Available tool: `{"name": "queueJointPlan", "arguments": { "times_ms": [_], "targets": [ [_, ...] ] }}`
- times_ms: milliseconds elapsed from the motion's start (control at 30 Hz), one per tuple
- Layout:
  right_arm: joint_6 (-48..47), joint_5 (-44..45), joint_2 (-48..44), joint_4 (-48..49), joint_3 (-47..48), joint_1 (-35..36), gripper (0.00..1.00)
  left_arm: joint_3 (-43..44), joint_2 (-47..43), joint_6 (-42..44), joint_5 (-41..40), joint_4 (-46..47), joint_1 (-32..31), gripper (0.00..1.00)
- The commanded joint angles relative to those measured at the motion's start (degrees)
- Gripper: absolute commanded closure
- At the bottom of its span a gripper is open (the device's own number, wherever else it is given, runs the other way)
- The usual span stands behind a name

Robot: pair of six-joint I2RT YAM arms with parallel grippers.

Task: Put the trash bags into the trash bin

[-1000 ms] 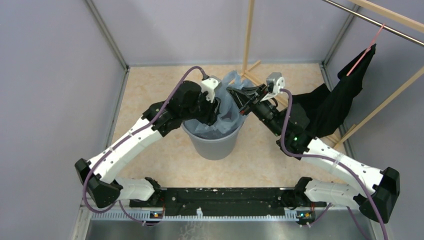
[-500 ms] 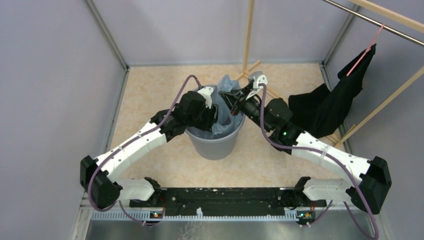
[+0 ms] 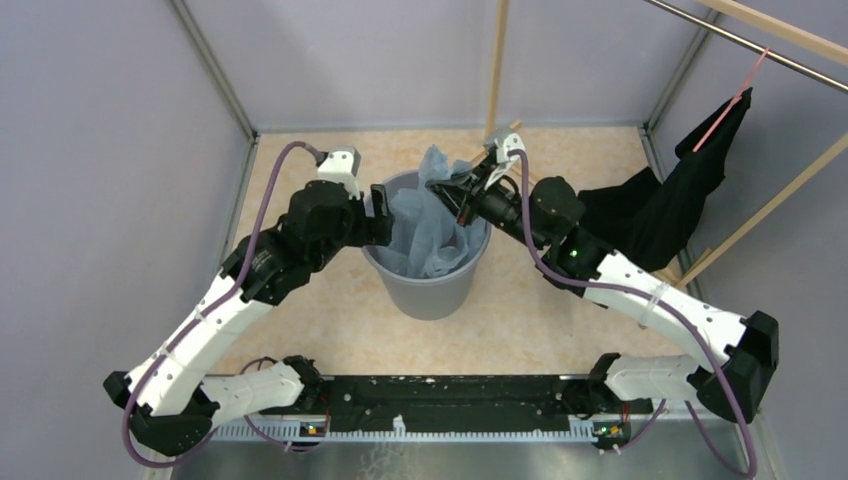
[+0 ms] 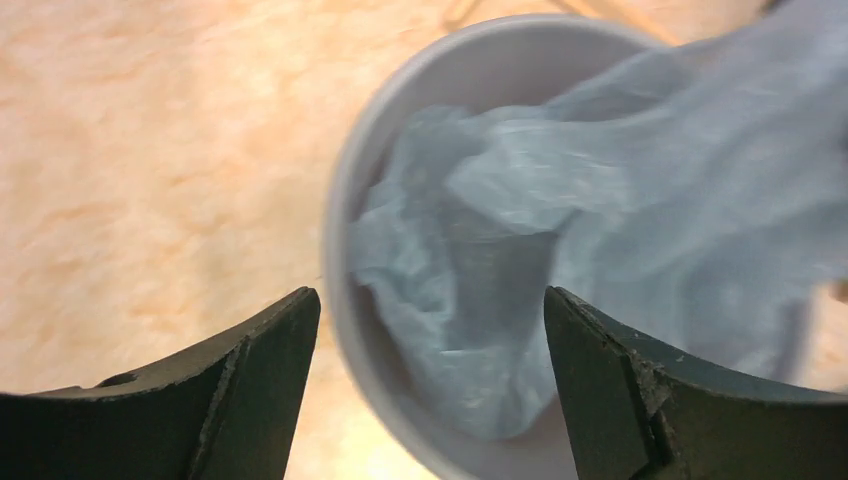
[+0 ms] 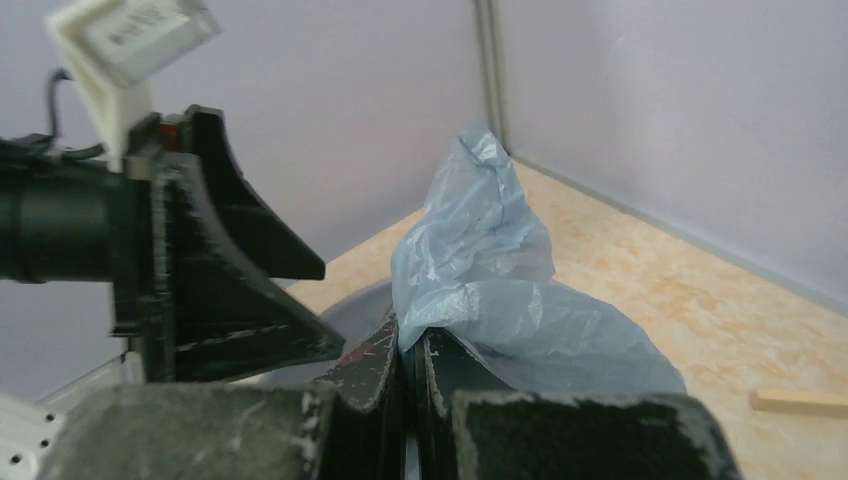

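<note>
Now: trash bin (image 3: 430, 292) stands upright on the desk (image 3: 300, 180). The trash bag (image 3: 425, 228) lies mostly down inside the bin, crumpled against the inner wall, and one peak of film rises above the far rim. The right tool (image 3: 445, 187) sits over the bin's far-right rim. Its jaws are pressed together with a fold of the bag pinched between them, and the peak stands up just past the fingertips. The left tool (image 3: 383, 212) hangs at the bin's left rim with jaws spread wide. In the blurred left wrist view one finger shows outside the rim and the other over the bin's mouth. It holds nothing. A black garment (image 3: 660, 210) hangs right of the bin, well apart, draped on a wooden rack (image 3: 497, 70) that stands behind the bin.
</note>
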Motion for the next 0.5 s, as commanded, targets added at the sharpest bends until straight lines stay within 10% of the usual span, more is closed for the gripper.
{"name": "queueJointPlan", "arguments": {
  "times_ms": [0, 467],
  "targets": [
    [-0.15, -10.86, 4.60, -5.93, 7.92, -0.25, 1.00, -2.73, 0.31, -3.75, -13.05, -6.97, 0.61, 0.18],
    [3.84, -4.11, 15.30, -22.46, 19.14, -0.26, 1.00, -12.48, 3.41, -6.09, 8.50, 11.15, 0.83, 0.69]
  ]
}}
